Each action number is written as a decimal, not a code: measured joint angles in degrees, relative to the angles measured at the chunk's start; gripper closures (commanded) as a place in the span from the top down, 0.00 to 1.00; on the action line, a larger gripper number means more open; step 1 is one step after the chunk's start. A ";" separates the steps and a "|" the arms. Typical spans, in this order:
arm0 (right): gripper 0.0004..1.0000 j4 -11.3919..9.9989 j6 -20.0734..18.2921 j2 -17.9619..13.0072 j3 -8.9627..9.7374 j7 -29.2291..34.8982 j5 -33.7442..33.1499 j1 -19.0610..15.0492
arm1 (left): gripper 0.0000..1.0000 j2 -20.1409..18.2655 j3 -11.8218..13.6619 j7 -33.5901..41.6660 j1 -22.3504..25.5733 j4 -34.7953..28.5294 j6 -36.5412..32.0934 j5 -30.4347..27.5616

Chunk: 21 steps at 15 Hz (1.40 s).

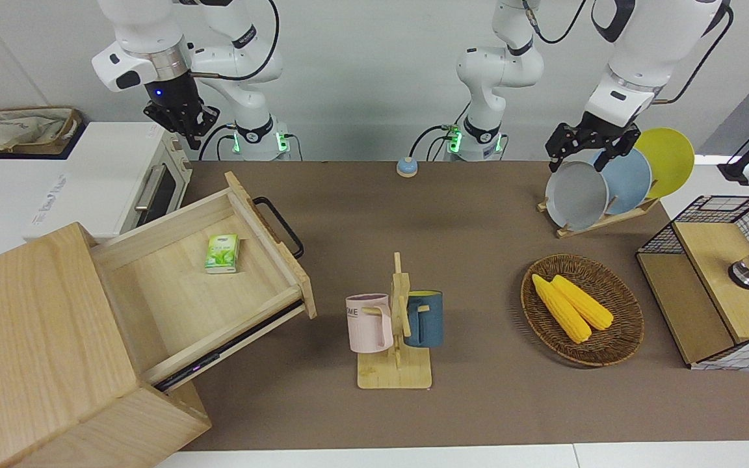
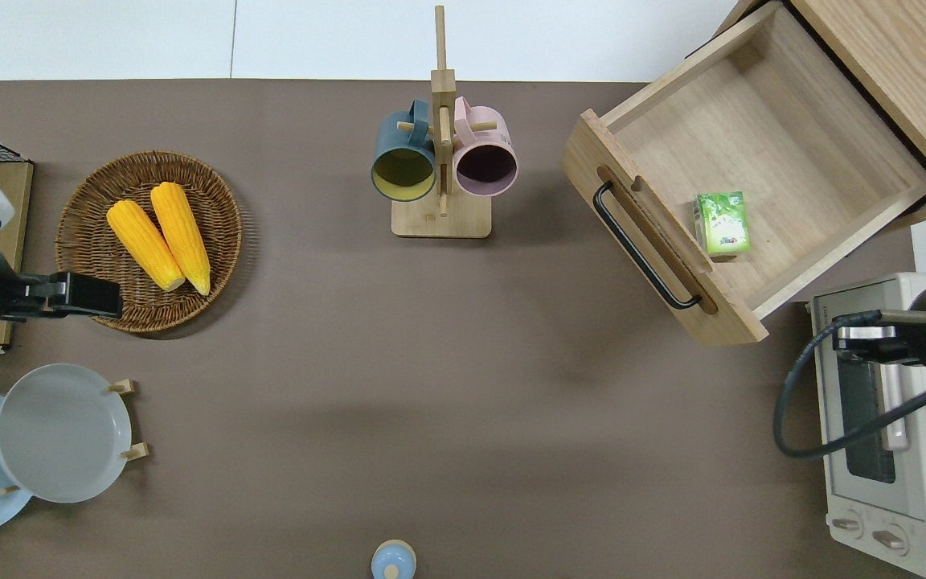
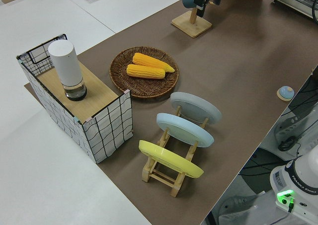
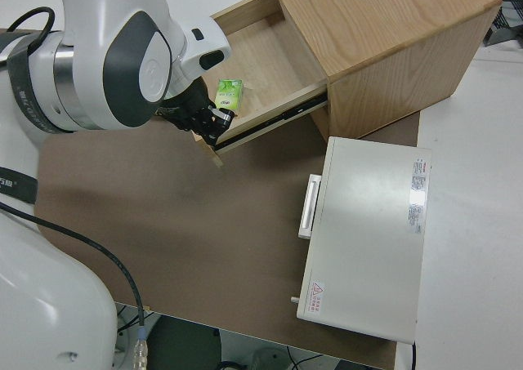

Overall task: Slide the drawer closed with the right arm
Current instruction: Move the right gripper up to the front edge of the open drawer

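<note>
The wide light-wood drawer (image 1: 218,292) stands pulled far out of the pale wooden cabinet (image 1: 30,325) at the right arm's end of the table. Its black bar handle (image 1: 280,227) faces the table's middle. A small green box (image 1: 222,253) lies inside it. The drawer also shows in the overhead view (image 2: 784,137) and the right side view (image 4: 261,51). My right gripper (image 1: 186,130), with its blue wrist light, is up in the air over the white toaster oven (image 2: 913,498), apart from the drawer. It also shows in the overhead view (image 2: 853,344) and the right side view (image 4: 214,129). My left arm is parked, its gripper (image 1: 579,159) in view.
A wooden mug stand (image 1: 395,364) with a pink and a blue mug stands mid-table. A wicker basket (image 1: 615,348) holds two corn cobs. A plate rack (image 1: 599,218), a wire-mesh box (image 1: 712,305) and a small blue button (image 1: 406,167) are also there.
</note>
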 measured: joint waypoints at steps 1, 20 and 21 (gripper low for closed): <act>0.00 0.01 -0.01 0.00 0.03 1.20 0.05 0.05 | 1.00 0.00 0.00 0.00 0.00 0.00 0.00 0.00; 0.00 -0.40 6.30 5.46 3.81 48.04 5.10 9.64 | 1.00 0.00 0.00 0.00 0.00 0.00 0.00 0.00; 0.00 -0.44 6.89 6.03 3.95 49.57 5.11 10.49 | 1.00 0.00 0.00 0.00 0.00 0.00 0.00 0.00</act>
